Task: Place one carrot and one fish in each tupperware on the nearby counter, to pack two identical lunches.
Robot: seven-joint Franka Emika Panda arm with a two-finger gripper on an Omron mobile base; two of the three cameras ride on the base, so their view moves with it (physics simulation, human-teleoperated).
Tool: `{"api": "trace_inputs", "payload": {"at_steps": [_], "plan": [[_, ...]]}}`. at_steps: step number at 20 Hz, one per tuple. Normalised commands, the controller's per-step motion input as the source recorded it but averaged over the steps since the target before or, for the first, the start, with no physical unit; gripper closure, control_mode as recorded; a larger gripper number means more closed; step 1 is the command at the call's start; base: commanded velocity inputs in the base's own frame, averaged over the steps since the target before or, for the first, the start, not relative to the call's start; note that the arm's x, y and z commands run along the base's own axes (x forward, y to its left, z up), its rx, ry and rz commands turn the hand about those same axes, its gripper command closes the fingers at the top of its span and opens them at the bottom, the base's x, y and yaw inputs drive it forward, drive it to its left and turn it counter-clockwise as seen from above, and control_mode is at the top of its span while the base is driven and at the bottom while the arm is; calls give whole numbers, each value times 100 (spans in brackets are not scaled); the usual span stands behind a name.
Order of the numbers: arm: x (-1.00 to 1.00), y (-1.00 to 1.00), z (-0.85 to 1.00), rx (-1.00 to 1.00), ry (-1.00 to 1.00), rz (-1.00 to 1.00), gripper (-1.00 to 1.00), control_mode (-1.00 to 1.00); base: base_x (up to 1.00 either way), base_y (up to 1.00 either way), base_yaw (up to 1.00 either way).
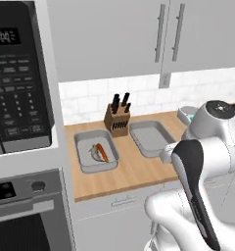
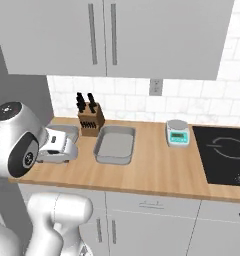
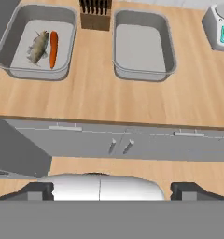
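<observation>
- You had the long light-brown wooden worktop [image 1: 134,169] in front of you, with pale grey drawer fronts [image 3: 132,142] below its front edge.
- Two shallow rectangular grey trays with rounded corners sat on it, side by side and apart, with a brown wooden knife block holding black-handled knives [image 1: 117,119] behind the gap between them.
- The left grey tray [image 1: 85,162] held one orange carrot [image 1: 102,152] and one grey-brown fish [image 1: 94,153], lying alongside each other; in the hand view the fish [image 3: 38,46] lay just left of the carrot [image 3: 53,48], close enough that you could not tell whether they touched.
- The right grey tray [image 1: 141,144] showed a bare grey floor in the hand view [image 3: 165,46] and in the right base view [image 2: 99,147].
- A small white kitchen scale with a teal display [image 2: 177,132] stood on the worktop to the right of the right tray, near the black glass stovetop [image 2: 227,155].
- Your hand [image 3: 109,191] hung back in front of the worktop, looking down on both trays from well apart; its two dark finger tips [image 3: 37,190] stood far apart at the bottom of the hand view, spread wide with nothing between them.
- In the right base view, the white arm's wrist section covered most of the left tray.
- White wall cabinets with grey bar handles [image 2: 113,32] hung above the tiled backsplash.
</observation>
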Motion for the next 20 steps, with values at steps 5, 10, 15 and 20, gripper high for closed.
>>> {"api": "trace_inputs", "payload": {"at_steps": [5, 10, 15, 20], "plan": [[0, 0, 0, 0, 0, 0, -100, 100, -100, 24, 24], [0, 0, 0, 0, 0, 0, -100, 100, -80, 100, 8], [0, 0, 0, 0, 0, 0, -100, 100, -2, 100, 0], [0, 0, 0, 0, 0, 0, -100, 100, -1, 100, 0]]}}
